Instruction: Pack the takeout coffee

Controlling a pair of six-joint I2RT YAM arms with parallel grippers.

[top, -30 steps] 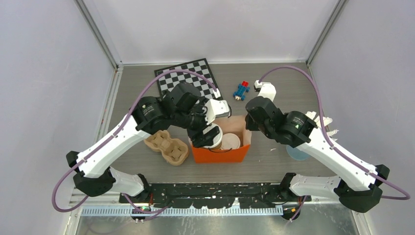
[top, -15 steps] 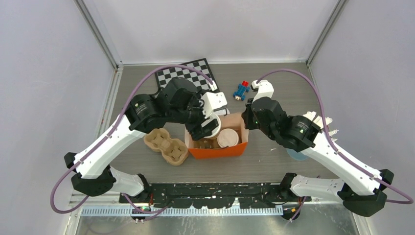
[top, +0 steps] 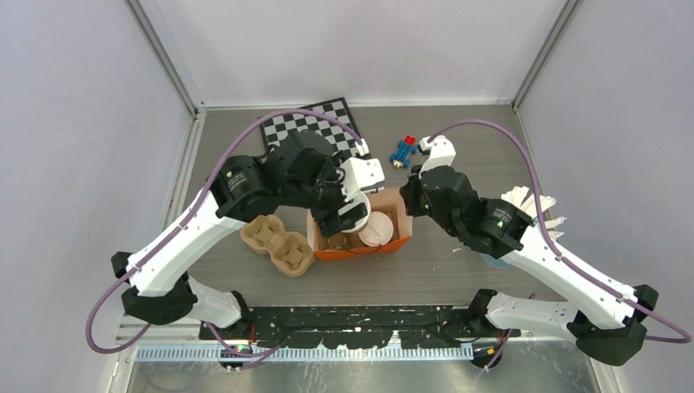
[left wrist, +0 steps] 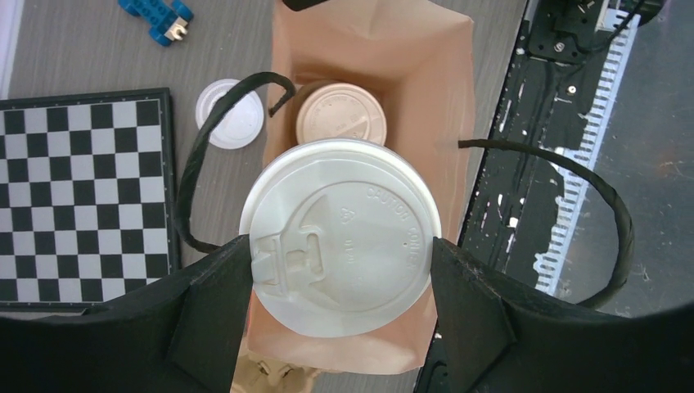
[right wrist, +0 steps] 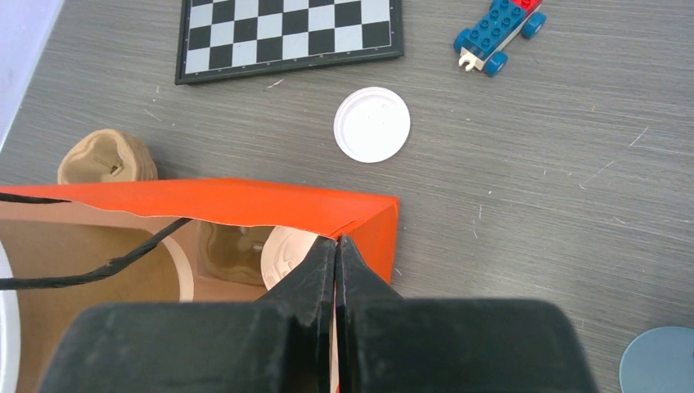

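In the last second the right gripper (right wrist: 335, 246) has pressed together on the rim of the orange paper bag (right wrist: 245, 201), nudging it leftward. The left gripper (left wrist: 340, 250) pinches a white-lidded kraft-paper coffee cup (left wrist: 340, 217) above the bag's mouth, possibly already dipping inside; packing looks close.
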